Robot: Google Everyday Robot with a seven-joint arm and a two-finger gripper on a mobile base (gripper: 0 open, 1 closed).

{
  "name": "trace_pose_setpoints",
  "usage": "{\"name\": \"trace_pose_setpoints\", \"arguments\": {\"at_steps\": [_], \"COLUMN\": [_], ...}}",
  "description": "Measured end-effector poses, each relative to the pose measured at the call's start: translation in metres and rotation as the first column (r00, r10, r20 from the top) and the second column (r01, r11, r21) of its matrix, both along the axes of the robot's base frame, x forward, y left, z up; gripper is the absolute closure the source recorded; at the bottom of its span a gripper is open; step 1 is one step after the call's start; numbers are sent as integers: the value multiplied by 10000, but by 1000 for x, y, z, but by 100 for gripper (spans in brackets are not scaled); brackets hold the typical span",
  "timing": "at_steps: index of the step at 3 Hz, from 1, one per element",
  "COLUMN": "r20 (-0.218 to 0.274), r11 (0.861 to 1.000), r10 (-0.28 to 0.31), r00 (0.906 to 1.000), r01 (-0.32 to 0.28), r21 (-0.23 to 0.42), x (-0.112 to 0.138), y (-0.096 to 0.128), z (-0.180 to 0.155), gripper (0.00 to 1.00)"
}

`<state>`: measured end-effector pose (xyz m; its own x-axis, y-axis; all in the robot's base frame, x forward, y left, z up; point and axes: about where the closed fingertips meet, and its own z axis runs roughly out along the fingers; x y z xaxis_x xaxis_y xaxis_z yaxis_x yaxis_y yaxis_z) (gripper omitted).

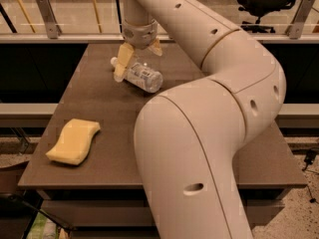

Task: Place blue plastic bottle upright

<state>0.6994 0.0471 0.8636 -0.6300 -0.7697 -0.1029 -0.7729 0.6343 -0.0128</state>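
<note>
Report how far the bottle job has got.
Done: the gripper is at the bottle, open fingers on either side of its cap end. In hand: the grasp, though contact cannot be made out. Left: the bottle lies on its side on the table, so gripping it, tipping it up and setting it upright are all to come.

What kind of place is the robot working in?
Probably an office or lab: an office chair behind a railing, and a brown table where the gripper is at the lying blue plastic bottle.
</note>
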Motion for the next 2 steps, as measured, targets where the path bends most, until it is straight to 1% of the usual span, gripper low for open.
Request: {"name": "trace_pose_setpoints", "arguments": {"at_steps": [1,2], "r20": [-67,-203], "r11": [9995,9997], "r10": [-329,-226], "r00": [9994,9995], "r01": [329,228], "r21": [19,102], "x": [3,5], "y": [0,9], "z": [-6,-14], "gripper": [0,0]}}
